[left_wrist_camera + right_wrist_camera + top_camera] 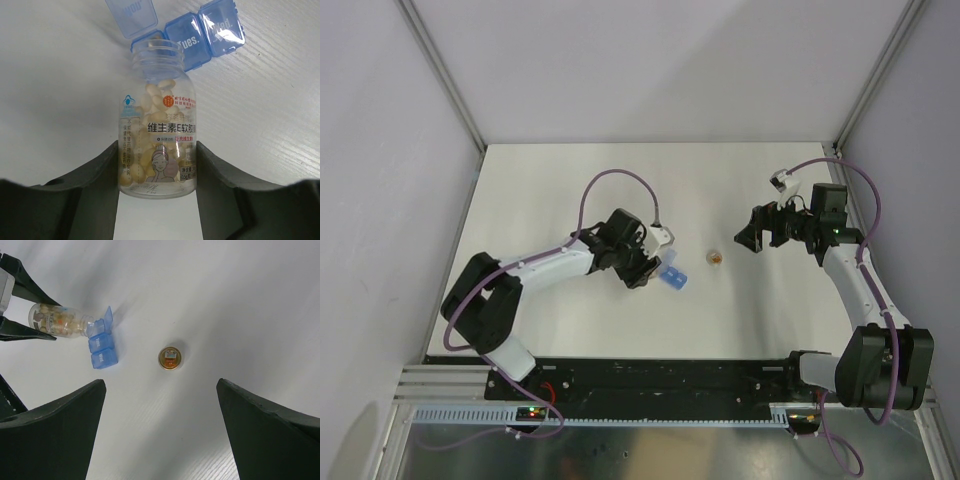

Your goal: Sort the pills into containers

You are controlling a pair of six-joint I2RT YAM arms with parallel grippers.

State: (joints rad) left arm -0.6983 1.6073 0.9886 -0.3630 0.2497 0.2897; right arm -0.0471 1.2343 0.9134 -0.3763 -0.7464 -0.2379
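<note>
Currently grasps pill bottle point(157, 115) in left gripper point(156, 165), mouth by pill box point(200, 35) at 12 o'clock. Holds right gripper point(161, 390) released, amber cap point(170, 357) at 12 o'clock.

Amber round cap point(170, 358) lies on white table point(210, 285).

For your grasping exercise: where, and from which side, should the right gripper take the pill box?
Probably the pill box at its closed Wed. end, across the narrow width, from above: the opposite lid stands open with the left gripper's pill bottle at it.
</note>
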